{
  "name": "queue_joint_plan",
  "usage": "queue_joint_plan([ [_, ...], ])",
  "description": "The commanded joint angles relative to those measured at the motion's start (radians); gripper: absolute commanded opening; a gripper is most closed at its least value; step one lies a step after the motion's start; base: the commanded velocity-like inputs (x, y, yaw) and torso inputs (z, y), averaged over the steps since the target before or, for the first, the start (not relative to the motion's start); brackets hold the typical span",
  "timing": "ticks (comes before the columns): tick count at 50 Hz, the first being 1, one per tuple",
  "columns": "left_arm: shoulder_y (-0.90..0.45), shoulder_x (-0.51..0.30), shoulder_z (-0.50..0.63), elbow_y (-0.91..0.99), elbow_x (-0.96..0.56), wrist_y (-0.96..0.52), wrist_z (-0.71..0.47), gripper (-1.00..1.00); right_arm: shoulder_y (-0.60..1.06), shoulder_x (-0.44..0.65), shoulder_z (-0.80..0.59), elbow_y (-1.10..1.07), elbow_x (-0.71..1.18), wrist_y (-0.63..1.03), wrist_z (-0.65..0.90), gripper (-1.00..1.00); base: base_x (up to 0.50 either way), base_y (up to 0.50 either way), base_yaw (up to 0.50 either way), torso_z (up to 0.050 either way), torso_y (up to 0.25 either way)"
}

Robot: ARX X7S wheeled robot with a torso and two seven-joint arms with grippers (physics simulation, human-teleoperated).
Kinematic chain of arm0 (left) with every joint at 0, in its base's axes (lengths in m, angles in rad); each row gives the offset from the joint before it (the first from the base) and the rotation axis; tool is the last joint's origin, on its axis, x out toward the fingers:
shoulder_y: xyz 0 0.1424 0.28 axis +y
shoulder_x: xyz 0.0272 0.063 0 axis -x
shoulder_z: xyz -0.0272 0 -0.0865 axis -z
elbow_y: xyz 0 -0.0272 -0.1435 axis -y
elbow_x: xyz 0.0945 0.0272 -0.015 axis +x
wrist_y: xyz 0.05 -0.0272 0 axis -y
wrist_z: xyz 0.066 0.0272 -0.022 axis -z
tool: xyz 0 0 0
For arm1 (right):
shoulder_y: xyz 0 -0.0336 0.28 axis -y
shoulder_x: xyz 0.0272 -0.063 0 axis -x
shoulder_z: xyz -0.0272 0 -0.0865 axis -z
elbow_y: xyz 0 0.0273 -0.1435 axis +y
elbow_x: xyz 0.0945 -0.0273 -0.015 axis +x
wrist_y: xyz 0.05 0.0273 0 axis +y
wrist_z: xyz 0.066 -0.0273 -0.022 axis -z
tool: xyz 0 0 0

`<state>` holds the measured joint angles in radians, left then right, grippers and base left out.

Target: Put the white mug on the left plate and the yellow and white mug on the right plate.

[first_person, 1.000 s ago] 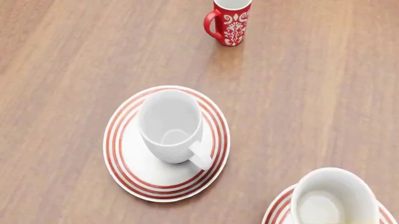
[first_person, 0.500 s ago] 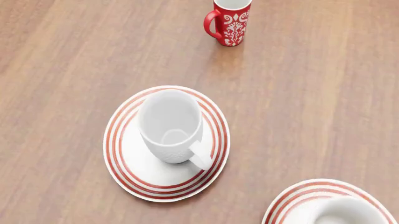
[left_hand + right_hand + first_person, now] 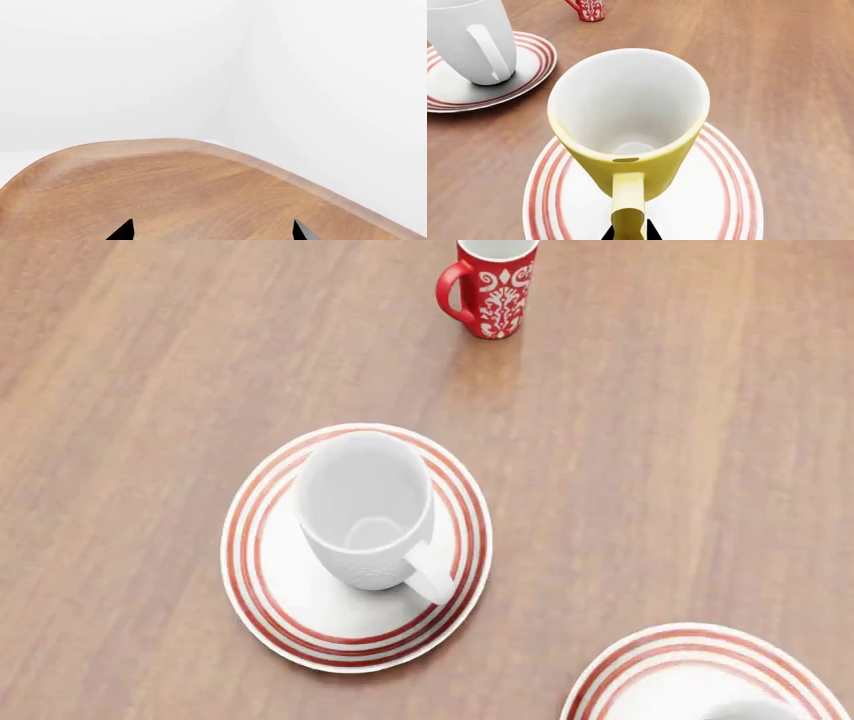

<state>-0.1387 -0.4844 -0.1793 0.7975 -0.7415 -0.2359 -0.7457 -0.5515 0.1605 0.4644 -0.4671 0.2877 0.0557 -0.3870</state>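
Gripping the yellow mug by its handle, the right arm's jaws hold it upright over the right plate; left jaws apart; white mug sits on the left plate

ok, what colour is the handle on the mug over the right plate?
Yellow, matching the outside of the yellow and white mug; inside is white. Clearest in the right wrist view.

Bench: warm brown wood-grain top, rounded corner, smooth bevelled edge. Walls: plain white, joined at one corner. Lighting: even, soft.
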Motion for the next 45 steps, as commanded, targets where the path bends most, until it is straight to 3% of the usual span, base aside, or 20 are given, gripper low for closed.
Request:
queue_joint_plan([
  [1,0.002,-0.004,-0.002,0.002,-0.004,0.001,-0.003,1.0,0.038,0.009,-0.027,0.039,-0.004,0.005,0.006,-1.0,0.0,0.0,0.0,0.0,0.0],
  [45,0.005,-0.01,-0.001,0.005,-0.008,0.008,-0.012,1.0,0.069,0.026,-0.065,0.131,-0.003,-0.02,0.02,-1.0,0.0,0.0,0.0,0.0,0.0],
])
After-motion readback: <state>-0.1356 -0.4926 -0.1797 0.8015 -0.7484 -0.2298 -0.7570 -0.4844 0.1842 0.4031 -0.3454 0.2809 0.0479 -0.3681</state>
